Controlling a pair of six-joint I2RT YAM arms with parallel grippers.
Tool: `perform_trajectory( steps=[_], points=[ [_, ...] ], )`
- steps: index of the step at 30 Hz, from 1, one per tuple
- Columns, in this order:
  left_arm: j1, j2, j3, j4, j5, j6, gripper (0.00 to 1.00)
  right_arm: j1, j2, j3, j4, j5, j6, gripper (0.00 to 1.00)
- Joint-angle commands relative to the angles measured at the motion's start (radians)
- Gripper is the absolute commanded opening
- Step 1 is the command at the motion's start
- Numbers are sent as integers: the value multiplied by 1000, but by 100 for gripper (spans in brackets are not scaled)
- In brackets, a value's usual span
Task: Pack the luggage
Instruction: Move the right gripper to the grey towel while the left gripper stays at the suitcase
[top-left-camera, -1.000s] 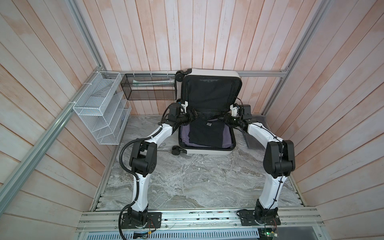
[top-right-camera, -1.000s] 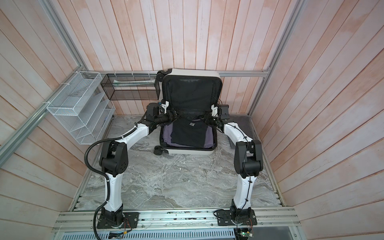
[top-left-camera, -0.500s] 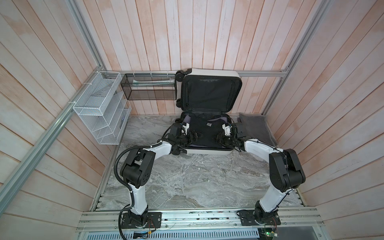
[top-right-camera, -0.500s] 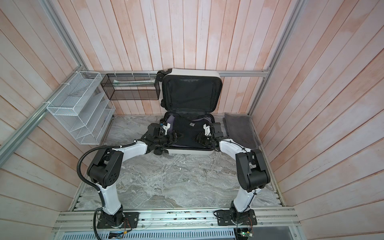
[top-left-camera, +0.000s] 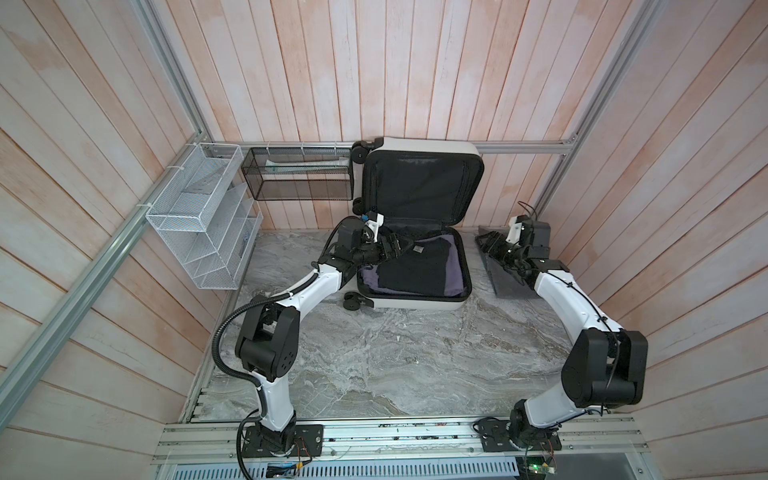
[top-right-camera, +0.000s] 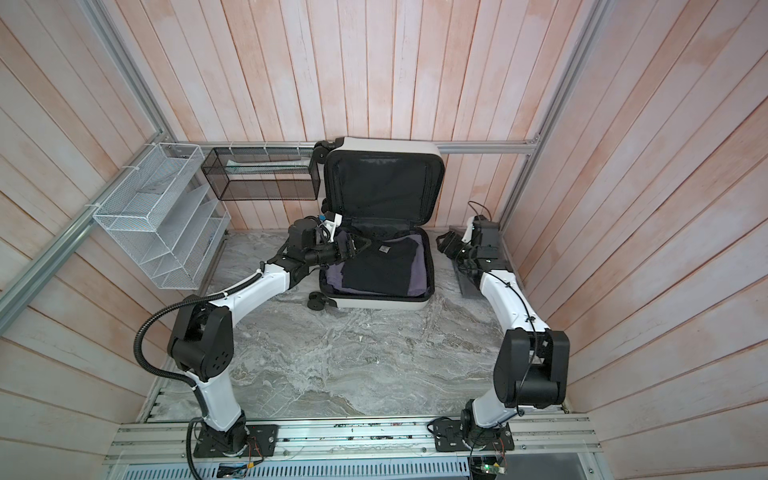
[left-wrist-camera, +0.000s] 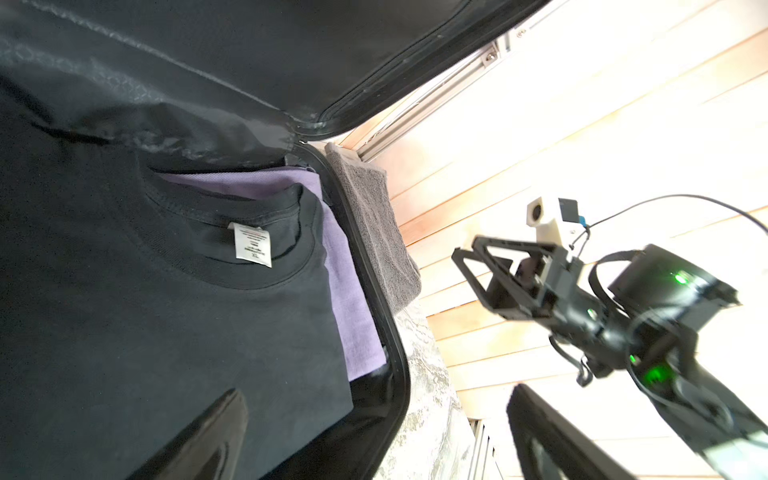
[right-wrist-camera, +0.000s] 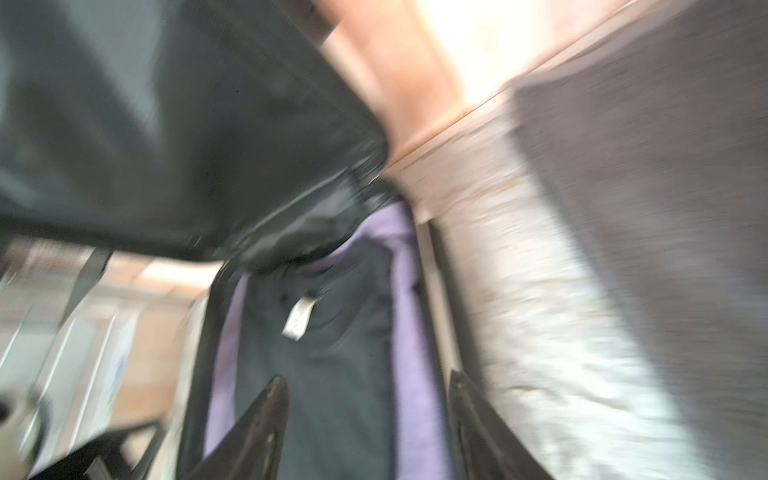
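i see the luggage (top-left-camera: 415, 302) open at the counter's (top-left-camera: 395, 365) back, lid up against the wall. left jaws stand wide, empty, over its left rim. right jaws, apart and empty, hang over the grey towel (top-left-camera: 505, 282) beside its right edge. bare counter in front.

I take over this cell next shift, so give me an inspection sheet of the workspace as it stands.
Surface: grey marbled tabletop, no spills seen.
Job's things: white suitcase open, lid upright against back wall; black shirt on purple garment inside; grey towel outside, to its right.
Clutter: nothing seen.
Grippers: left gripper open over suitcase's back corner; right gripper open over the towel; neither holds anything.
Cables: black hose loops off left arm; thin wire at right wrist.
Surroundings: plank walls; white wire rack and black mesh basket mounted on them.
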Motion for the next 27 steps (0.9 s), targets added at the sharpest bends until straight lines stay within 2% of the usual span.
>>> perform_trajectory(
  steps=[1,4,7,11,17,20,27],
  points=[
    [1,-59,-8,-62,10,62,100,-68,75,26,-104,160,16,63],
    [1,-106,-40,-101,-14,105,100,-134,169,81,-116,194,33,63],
    [5,-151,-82,-123,-42,135,100,-176,282,159,-107,156,33,63],
    [37,-184,-148,-101,-27,106,100,-184,434,280,-100,116,-12,63],
    [67,-194,-182,-65,-3,75,100,-197,611,425,-233,138,-21,63],
    [71,-182,-172,-58,2,72,100,-209,622,384,-262,152,6,63],
    [70,-180,-171,-23,35,38,100,-226,505,120,-209,113,58,63]
  ],
)
